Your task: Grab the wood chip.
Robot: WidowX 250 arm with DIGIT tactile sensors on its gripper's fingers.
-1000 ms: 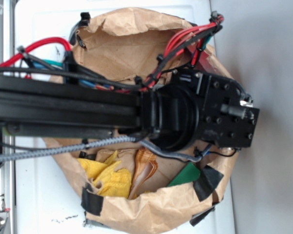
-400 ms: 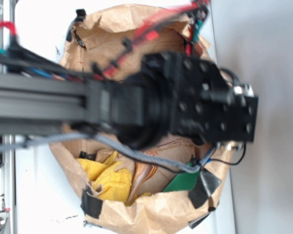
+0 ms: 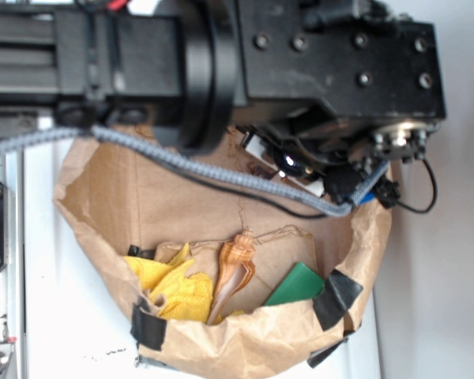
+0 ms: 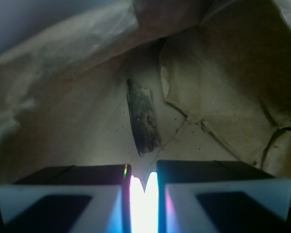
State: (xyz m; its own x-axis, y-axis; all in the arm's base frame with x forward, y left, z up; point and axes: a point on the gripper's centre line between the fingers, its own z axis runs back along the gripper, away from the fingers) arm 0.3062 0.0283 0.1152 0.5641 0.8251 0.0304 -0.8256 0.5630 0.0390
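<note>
Rising toward the exterior camera, the arm now fills the top of that view, uncovering the seashell [image 3: 234, 272] and green block [image 3: 299, 285] low in the paper bag [image 3: 103, 197]. Seen from the wrist, the wood chip [image 4: 142, 117] lies on the bag floor just ahead of the gripper [image 4: 143, 182], untouched. The gripper looks nearly clenched, holding nothing, pointing down into the bag.

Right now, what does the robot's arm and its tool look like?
The arm is black, a ribbed beam ending in a boxy wrist with round bolts. A grey braided cable and thin black wires hang beneath. The tool has two dark, blocky fingers with pale edges.
</note>
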